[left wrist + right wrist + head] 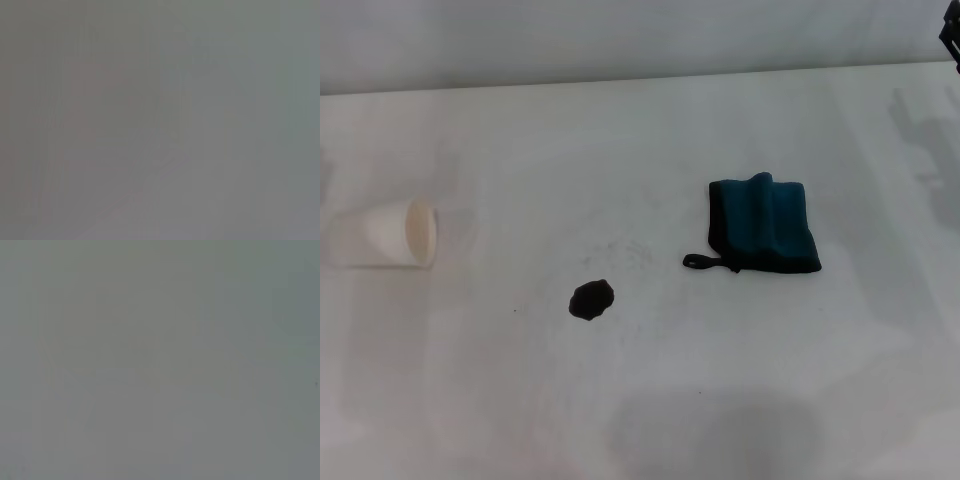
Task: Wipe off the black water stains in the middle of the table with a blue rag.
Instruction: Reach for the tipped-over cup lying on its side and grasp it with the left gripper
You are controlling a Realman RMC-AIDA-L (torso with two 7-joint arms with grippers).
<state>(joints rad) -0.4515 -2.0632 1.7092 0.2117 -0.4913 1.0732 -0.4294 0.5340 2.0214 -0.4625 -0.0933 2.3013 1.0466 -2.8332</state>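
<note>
The black water stains [591, 299] form one small dark blob a little left of the table's [650, 420] middle, with faint grey specks beyond it. The blue rag [765, 223] lies folded flat to the right of the blob, a hand's width away, its black loop pointing toward the stain. Only a black sliver of my right gripper [952, 38] shows at the far right corner, well away from the rag. My left gripper is out of view. Both wrist views show only plain grey.
A white paper cup [392, 234] lies on its side at the left, its mouth facing the stain. The table's far edge [620, 78] runs along the back, with a pale wall behind it.
</note>
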